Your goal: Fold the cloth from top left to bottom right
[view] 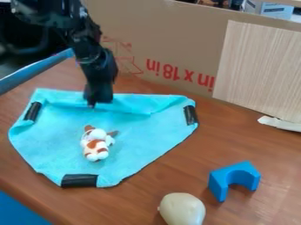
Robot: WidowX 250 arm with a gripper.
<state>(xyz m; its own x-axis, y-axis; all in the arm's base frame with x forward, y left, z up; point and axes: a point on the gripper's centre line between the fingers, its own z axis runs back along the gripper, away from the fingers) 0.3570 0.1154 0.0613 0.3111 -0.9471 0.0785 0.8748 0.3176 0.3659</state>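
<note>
My black gripper (92, 104) hangs at the upper edge of the light-blue fabric cloth (135, 145), where the fabric is rucked into a ridge; whether my jaws are closed on it, I cannot tell. The cloth lies on the brown wooden table (147, 197), a small brown-and-white plush toy (96, 144) on it, and the blue arch-shaped block (218, 181) sits apart to the right.

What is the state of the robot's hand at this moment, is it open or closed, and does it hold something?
The hand is at the cloth's far edge; open, closed or gripping cannot be told.
</note>
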